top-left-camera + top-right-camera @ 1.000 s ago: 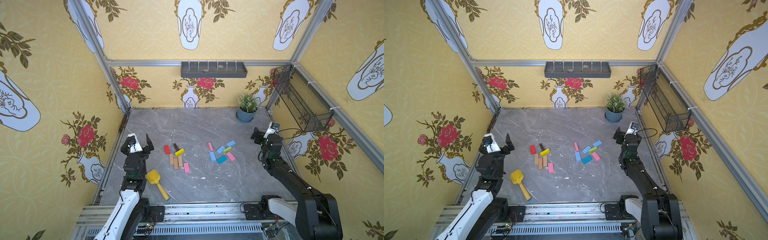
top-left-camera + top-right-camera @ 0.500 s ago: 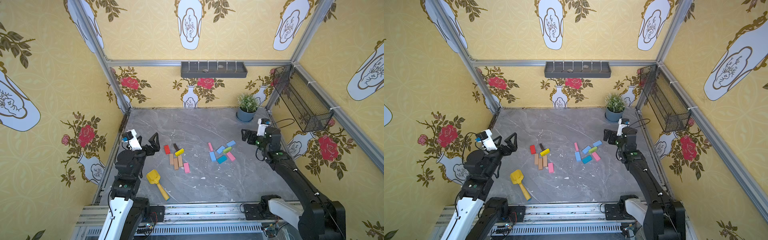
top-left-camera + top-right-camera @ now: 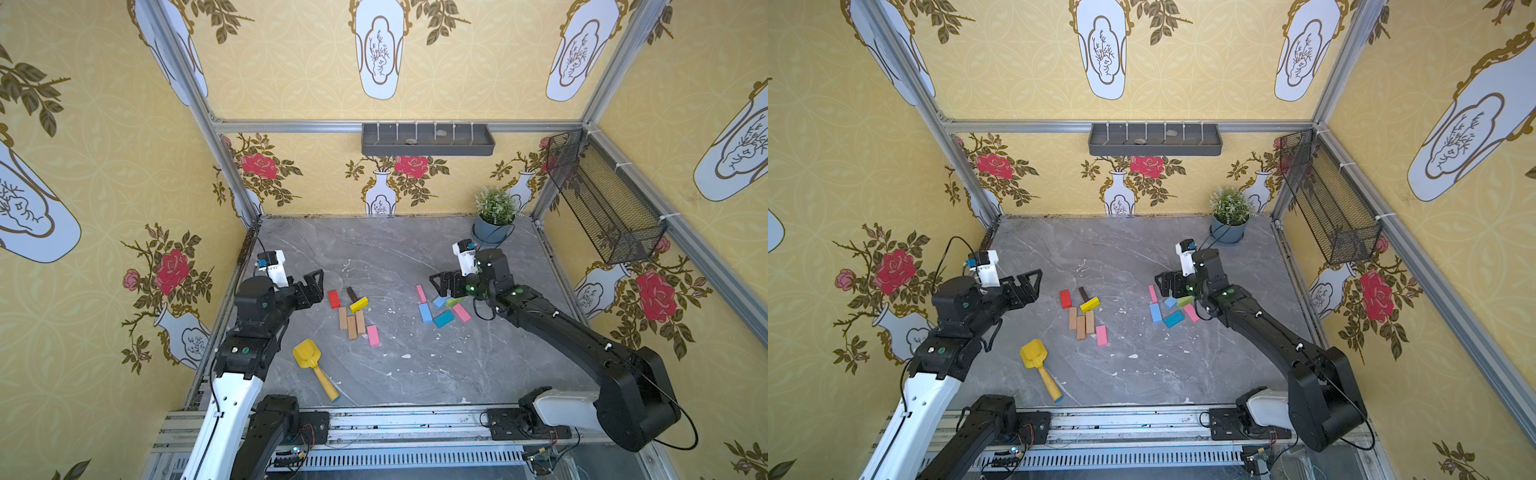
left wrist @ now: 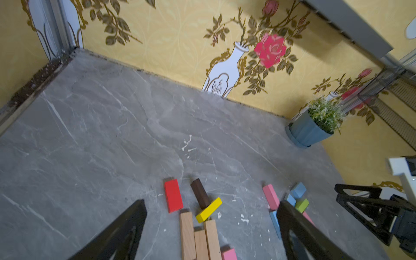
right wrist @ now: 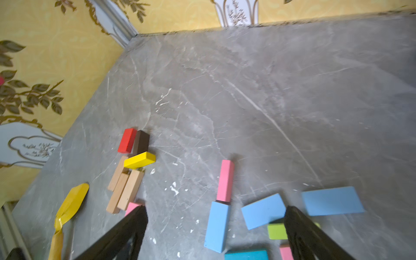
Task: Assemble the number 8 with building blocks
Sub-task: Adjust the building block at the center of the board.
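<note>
Half covering the green block (image 3: 454,302) with the right gripper (image 3: 436,284), at three o'clock from the thin pink block (image 3: 421,293). Losing the teal block (image 5: 246,255) and tan blocks (image 4: 200,243) past wrist-view edges.

The left gripper (image 3: 316,286) reaches inward, jaws spread wide, nothing held. The right gripper (image 3: 436,286) faces it, jaws equally wide, empty.

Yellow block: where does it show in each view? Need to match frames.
Top view: yellow block in the left-arm-side cluster, overlapping the dark brown block.
Top view: yellow block, same cluster, beside the red block.
Left wrist: yellow block, between brown block and tan blocks.
Right wrist: yellow block, same neighbours.
Shared landmark: the dark brown block, touching it in all four.
</note>
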`<state>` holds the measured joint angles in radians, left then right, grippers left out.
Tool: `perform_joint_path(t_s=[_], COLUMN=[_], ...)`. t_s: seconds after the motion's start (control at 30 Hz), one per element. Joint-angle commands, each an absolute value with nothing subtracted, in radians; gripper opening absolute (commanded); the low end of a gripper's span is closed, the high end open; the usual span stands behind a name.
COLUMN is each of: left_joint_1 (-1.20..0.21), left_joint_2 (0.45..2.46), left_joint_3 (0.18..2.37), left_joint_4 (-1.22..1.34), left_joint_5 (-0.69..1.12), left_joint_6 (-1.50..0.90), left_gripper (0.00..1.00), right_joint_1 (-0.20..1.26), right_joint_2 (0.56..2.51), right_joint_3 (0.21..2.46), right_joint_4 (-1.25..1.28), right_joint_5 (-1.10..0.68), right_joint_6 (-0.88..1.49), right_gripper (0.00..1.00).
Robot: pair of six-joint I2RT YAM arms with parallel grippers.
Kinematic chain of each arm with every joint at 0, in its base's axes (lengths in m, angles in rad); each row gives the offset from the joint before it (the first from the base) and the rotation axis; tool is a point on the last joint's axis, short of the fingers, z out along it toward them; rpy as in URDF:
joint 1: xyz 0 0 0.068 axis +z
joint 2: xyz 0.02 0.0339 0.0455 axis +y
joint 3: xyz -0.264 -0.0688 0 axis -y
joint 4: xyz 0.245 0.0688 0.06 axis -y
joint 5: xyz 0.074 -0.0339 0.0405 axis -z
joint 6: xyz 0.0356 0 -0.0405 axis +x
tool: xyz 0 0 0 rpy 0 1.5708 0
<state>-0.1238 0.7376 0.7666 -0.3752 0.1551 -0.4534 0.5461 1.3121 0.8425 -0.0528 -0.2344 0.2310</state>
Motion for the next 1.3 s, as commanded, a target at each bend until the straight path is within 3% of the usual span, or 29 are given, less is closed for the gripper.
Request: perform_joint_path(t_s=[0.0,0.2,0.47,0.8,1.27], left_joint_1=[-0.124,-0.188,-0.361,-0.467,-0.445], left_joint_2=[0.773,0.863,1.130,1.405,1.659], left_joint_3=[0.770,0.780,0.871,0.997,1.100], left_joint_4=[-0.470,-0.496,-0.536,-0.443,-0.357], left_joint_5=[0.183,0.110,-0.084,-0.136,-0.100], left_joint_6=[-0.444,-0.434,-0.468,-0.571,-0.627], left_gripper=[0.92,0.91,0.92,0.87,0.72], right_joint_1=[0.589,0.657,0.668,0.661,0.653], right_joint_2=[1.337,1.390,1.361,1.291,1.189], right_joint_3=[0.861,0.893,0.866,0.780,0.682], right_joint_4=[-0.038,-0.039,-0.040,-0.060,-0.078], right_joint_5=[-0.250,-0.255,-0.232,-0.175,-0.162], right_joint_6=[0.225,0.231,0.240,0.267,0.311], right_gripper=[0.98,0.97,0.98,0.98,0.98])
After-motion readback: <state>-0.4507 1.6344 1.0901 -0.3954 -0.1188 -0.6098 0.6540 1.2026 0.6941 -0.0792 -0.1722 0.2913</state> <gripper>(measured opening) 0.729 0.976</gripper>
